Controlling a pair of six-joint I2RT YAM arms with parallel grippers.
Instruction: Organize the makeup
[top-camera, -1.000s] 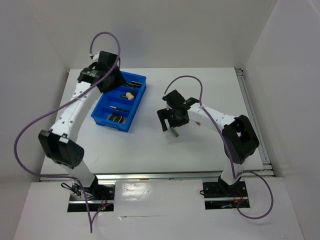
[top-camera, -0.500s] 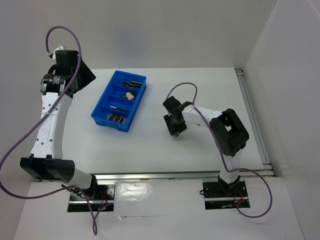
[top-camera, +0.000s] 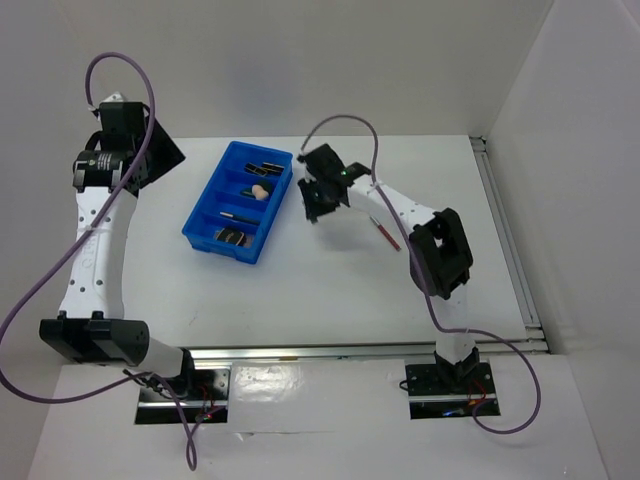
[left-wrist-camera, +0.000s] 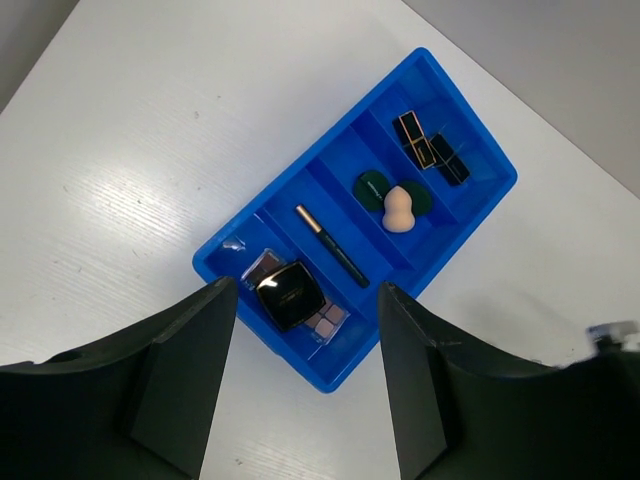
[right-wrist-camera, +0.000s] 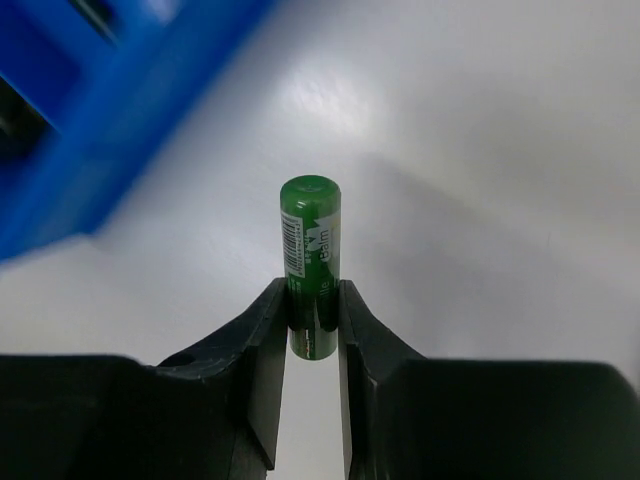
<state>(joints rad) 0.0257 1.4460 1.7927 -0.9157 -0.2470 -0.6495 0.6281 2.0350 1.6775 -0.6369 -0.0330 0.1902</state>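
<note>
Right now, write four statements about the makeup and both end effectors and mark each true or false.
The right end effector grips a green tube. True.
The left end effector holds the beige sponge. False: it is open and empty; the sponge lies in the blue tray.
A red pencil lies on the table, outside the tray. True.
The lipstick tubes share the sponge's compartment. False: they lie in the end compartment beside it.
</note>
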